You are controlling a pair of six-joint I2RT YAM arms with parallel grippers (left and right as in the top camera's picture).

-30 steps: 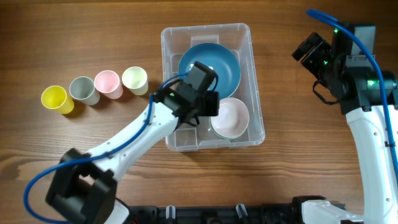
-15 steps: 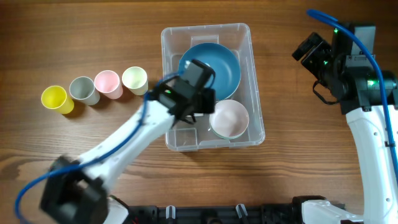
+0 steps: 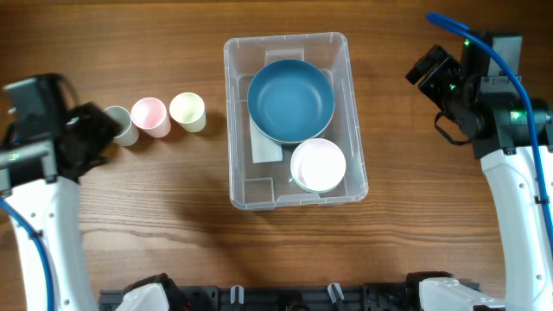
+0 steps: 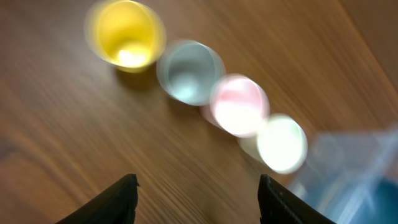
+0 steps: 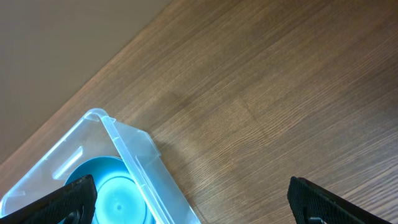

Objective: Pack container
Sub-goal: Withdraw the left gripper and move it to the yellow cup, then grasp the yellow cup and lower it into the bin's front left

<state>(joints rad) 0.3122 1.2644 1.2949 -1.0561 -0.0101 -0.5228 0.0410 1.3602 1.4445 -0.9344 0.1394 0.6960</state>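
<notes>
Two bowls sit in the container point(image 3: 235, 130), a big clear plastic bin with rounded corners parked about mid-worktop point(image 3: 415, 250). A wide blue bowl point(image 3: 290, 100) fills the far end and a smaller whitish bowl point(image 3: 318, 164) sits by the near right corner, right up against it. A white label point(image 3: 263, 150) shows on the floor, with moulded ridges near the front.

Overhead only gives you three cups toward the left edge: grey cup point(image 3: 121, 126), pink cup point(image 3: 149, 116) and pale green cup point(image 3: 187, 111), in a row. The left arm point(image 3: 43, 199) covers whatever's beyond the grey one. The left wrist view is blurry, but it shows a yellow cup point(image 4: 126, 38) ending that row.

The left pincer point(image 4: 196, 199) is spread apart, holding nothing, over bare wood. The right wrist view catches just one bin corner and a bit of blue bowl. The right pincer point(image 5: 196, 202) gapes empty near the right edge.
</notes>
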